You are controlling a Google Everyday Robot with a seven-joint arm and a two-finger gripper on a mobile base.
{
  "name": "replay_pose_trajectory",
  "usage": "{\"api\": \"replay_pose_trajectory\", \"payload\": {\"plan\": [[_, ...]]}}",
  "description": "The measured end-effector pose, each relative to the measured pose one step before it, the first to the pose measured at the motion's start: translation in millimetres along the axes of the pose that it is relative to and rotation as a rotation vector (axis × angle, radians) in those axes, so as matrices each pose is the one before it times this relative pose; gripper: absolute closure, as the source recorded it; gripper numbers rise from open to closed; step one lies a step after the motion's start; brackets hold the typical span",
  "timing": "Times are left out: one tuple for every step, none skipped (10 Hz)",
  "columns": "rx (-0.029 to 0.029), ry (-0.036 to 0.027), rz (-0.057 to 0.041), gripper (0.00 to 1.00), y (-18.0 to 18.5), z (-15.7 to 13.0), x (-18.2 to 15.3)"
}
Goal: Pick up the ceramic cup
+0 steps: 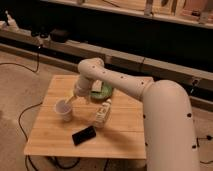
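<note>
The ceramic cup is a small white handleless cup standing upright on the left part of the wooden table. My gripper hangs at the end of the white arm, right at the cup's upper right rim, close to or touching it. The arm comes in from the right and hides part of the green bowl.
A slim white bottle lies on its side just right of the cup. A black phone-like slab lies in front of it. Dark shelves and cables run behind the table. A cable trails on the floor at left.
</note>
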Motion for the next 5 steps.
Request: {"api": "replay_pose_trajectory", "payload": {"plan": [[-0.01543, -0.02573, -0.01503, 0.28, -2.74, 7.82, 0.52], [-0.00569, -0.01004, -0.00893, 0.29, -2.5, 4.57, 1.7], [-0.02023, -0.02939, -0.02442, 0.35, -5.31, 11.96, 0.9], [-0.02173, -0.0298, -0.0248, 0.47, -6.81, 13.66, 1.84], [-0.0121, -0.01813, -0.01237, 0.55, -4.93, 9.28, 2.24]]}}
